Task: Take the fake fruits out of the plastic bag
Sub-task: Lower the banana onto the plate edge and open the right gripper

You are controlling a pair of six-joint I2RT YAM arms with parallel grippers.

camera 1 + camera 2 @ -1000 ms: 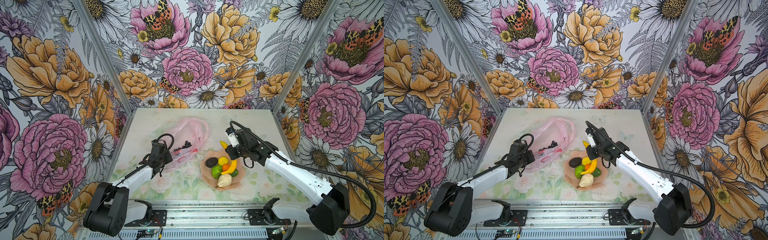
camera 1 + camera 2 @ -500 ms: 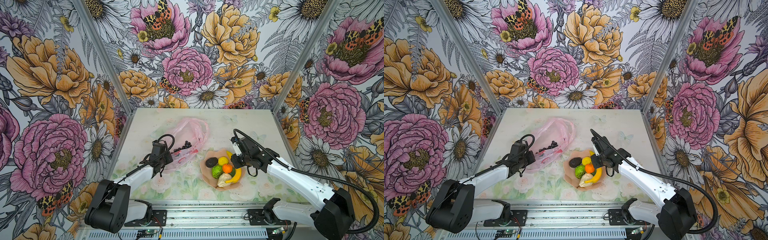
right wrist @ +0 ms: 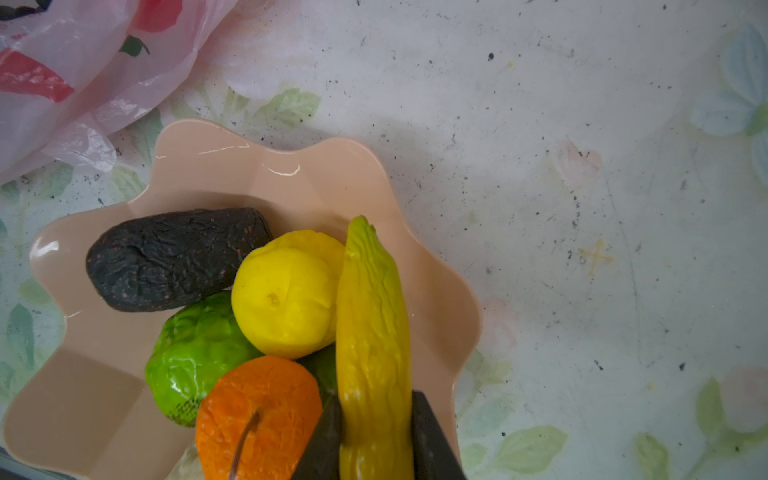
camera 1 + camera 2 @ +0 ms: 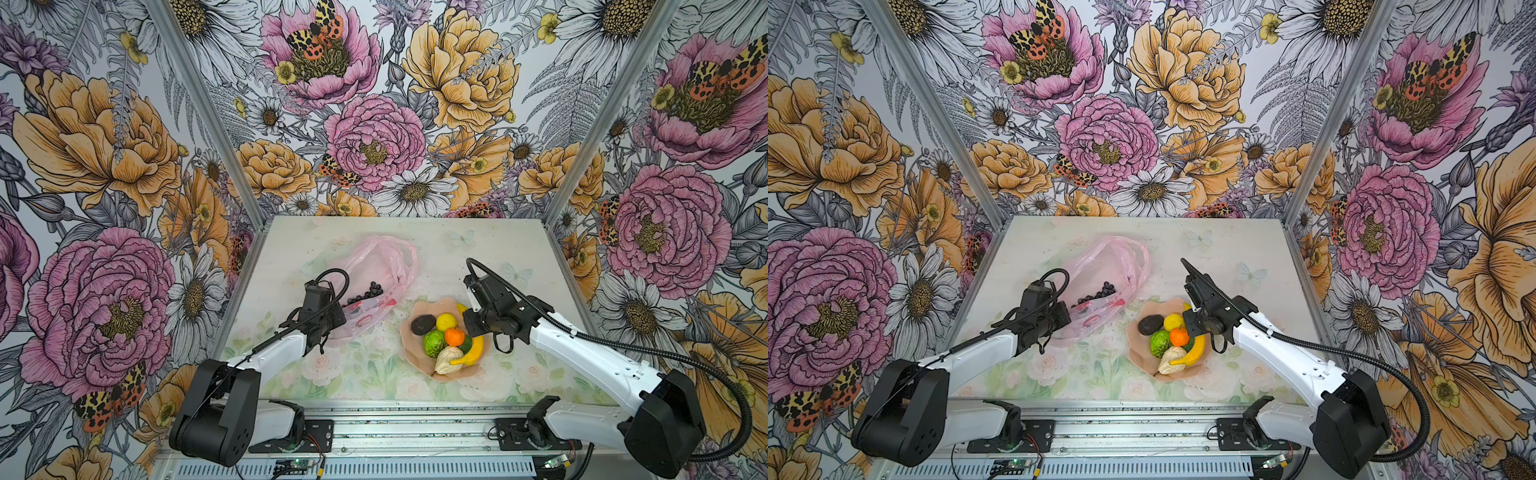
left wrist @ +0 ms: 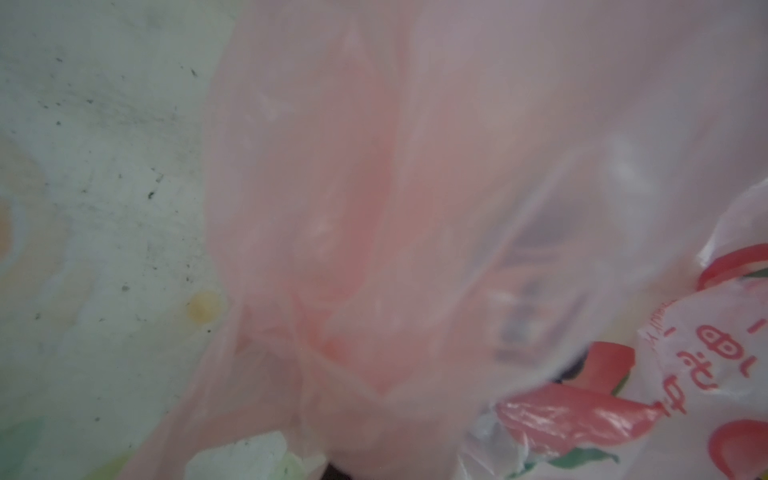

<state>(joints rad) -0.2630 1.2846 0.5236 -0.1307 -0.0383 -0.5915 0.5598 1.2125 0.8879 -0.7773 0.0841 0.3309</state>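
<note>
The pale pink plastic bag [image 4: 376, 266] lies open left of the middle of the table, with the dark grape bunch [image 4: 365, 293] still inside it. My left gripper [image 4: 332, 322] is shut on the bag's near edge; in the left wrist view the bag [image 5: 415, 208] fills most of the frame and hides the fingers. On the peach plate [image 4: 406, 338] sit a blackish avocado-like piece [image 4: 423, 324], lemon [image 4: 446, 322], lime-green fruit [image 4: 434, 343], tangerine [image 4: 454, 336] and pear [image 4: 448, 360]. My right gripper [image 3: 376, 440] is shut on the banana [image 3: 370, 316] along the plate's right side.
The plate [image 3: 216, 166] stands right of the bag [image 3: 62, 83], almost touching it. Flowered walls close in the table on three sides. A metal rail [image 4: 374, 419] with both arm bases runs along the front edge.
My right gripper has come down and toward the front with the banana, from the plate's far edge onto its right side. The left gripper and the bag have stayed put.
</note>
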